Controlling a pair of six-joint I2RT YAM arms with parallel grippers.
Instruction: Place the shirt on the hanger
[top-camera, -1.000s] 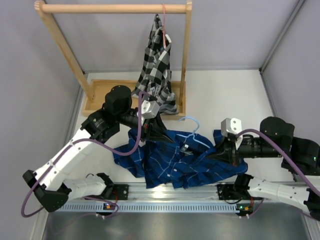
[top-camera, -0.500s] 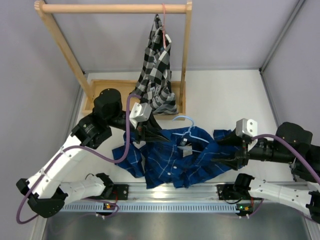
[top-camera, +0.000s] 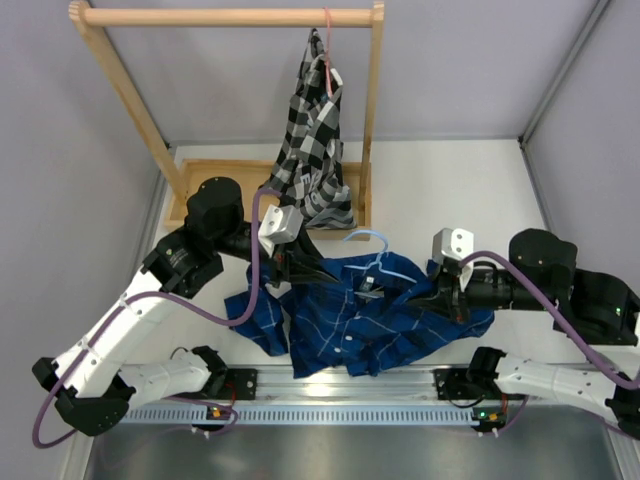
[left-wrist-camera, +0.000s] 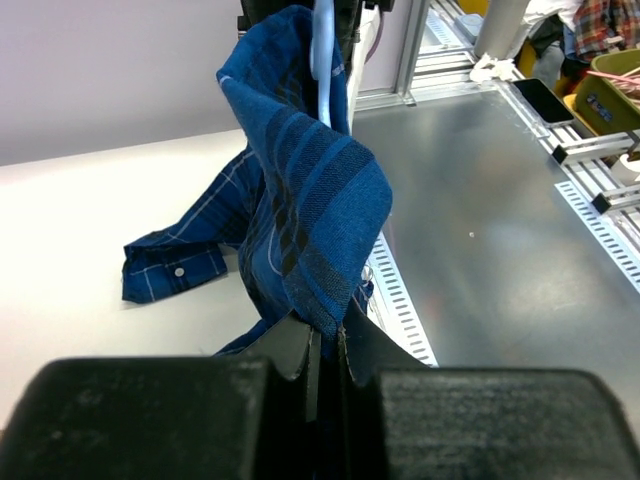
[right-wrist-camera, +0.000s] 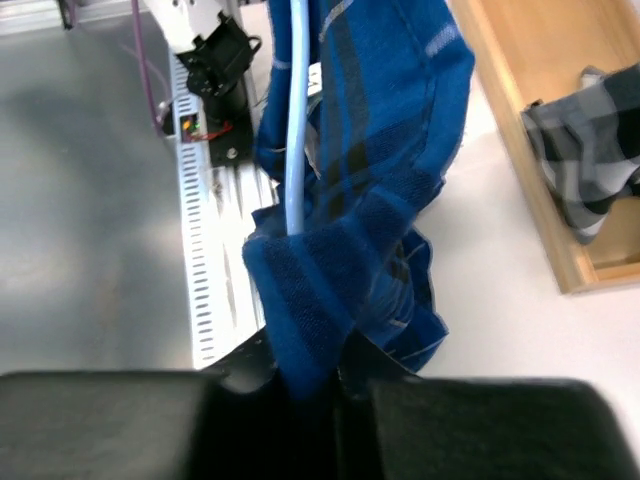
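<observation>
The dark blue plaid shirt (top-camera: 355, 325) is held up above the table between my arms. The light-blue wire hanger (top-camera: 378, 262) sits in its collar with the hook sticking out at the back. My left gripper (top-camera: 300, 268) is shut on the shirt's left shoulder; in the left wrist view the fabric (left-wrist-camera: 300, 200) rises from the jaws with the hanger wire (left-wrist-camera: 322, 60) inside. My right gripper (top-camera: 436, 298) is shut on the shirt's right shoulder; in the right wrist view the cloth (right-wrist-camera: 340, 240) is pinched over the hanger wire (right-wrist-camera: 293, 130).
A wooden rack (top-camera: 225, 17) stands at the back with a black-and-white checked shirt (top-camera: 315, 135) hanging on a pink-red hanger (top-camera: 327, 50). Its wooden base (top-camera: 205, 185) lies behind my left arm. A metal rail (top-camera: 340, 385) runs along the near table edge.
My right gripper moved out to the right, then came back left to the shirt's right shoulder. My left gripper shifted slightly left with the shirt.
</observation>
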